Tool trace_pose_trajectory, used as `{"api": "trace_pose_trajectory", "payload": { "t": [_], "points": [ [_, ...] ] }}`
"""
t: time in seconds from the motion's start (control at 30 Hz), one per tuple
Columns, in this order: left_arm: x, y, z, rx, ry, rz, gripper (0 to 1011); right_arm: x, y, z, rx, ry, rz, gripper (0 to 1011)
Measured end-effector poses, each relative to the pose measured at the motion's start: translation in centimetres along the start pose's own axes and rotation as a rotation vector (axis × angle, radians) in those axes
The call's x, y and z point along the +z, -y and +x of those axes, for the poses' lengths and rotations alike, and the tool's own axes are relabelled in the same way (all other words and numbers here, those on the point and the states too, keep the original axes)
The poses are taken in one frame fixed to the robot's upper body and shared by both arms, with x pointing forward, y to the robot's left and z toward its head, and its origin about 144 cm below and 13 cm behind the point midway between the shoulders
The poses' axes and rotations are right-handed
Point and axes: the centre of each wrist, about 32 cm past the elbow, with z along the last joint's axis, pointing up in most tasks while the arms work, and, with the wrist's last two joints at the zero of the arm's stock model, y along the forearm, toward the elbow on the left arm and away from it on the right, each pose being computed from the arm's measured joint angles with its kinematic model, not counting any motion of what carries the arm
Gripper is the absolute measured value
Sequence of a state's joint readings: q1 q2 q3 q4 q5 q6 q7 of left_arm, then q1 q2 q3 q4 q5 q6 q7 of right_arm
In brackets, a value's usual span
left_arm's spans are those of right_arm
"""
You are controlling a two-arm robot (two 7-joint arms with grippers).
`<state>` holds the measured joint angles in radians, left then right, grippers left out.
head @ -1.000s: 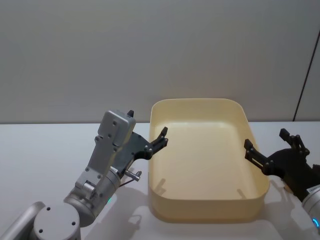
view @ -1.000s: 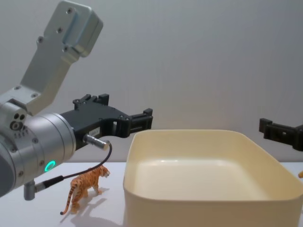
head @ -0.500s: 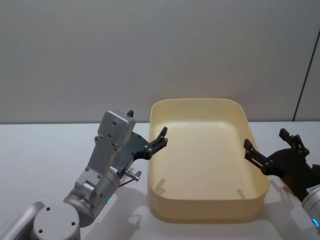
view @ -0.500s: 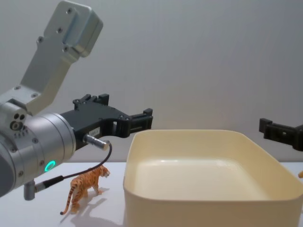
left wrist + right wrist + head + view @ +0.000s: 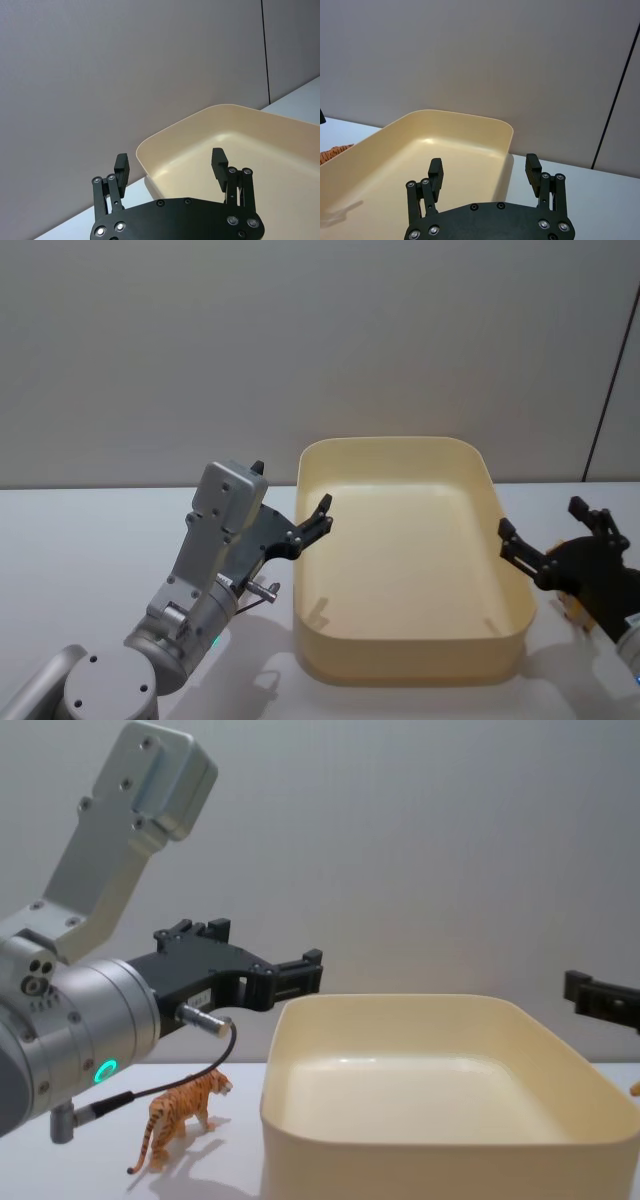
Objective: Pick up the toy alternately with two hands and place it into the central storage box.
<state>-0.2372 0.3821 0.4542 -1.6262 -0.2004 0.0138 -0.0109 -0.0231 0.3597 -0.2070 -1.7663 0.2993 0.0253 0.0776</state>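
First pick pending: left gripper [image 5: 170, 161] and right gripper [image 5: 484, 166] both wide open, empty.
Tiger [image 5: 180, 1115] stands below the left gripper, which should lower to grasp it.

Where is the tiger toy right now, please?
In the chest view, the tiger toy stands on the table, left of the storage box, below the left tool.

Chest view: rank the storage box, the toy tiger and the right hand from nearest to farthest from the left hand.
1. storage box: its left rim sits just below the open left hand.
2. toy tiger: lower down on the robot's left, outside the box.
3. right hand: across the box, at the right edge.
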Motion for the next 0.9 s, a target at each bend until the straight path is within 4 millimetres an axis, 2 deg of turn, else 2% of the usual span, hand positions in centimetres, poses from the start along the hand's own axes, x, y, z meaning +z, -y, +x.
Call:
{"api": "trace_pose_trajectory", "payload": {
  "t": [0.27,0.57,0.9],
  "points": [
    [0.0,0.0,0.0,0.0,0.0,0.0,1001,0.2,1.2,1.3,-0.031,0.012,-0.004,1001],
    [0.0,0.0,0.0,0.0,0.0,0.0,1001,0.4,3.6,2.9,-0.095,0.023,-0.031,1001],
    [0.0,0.0,0.0,0.0,0.0,0.0,1001,-0.4,5.9,4.1,-0.154,0.031,-0.097,1001]
  ]
}}
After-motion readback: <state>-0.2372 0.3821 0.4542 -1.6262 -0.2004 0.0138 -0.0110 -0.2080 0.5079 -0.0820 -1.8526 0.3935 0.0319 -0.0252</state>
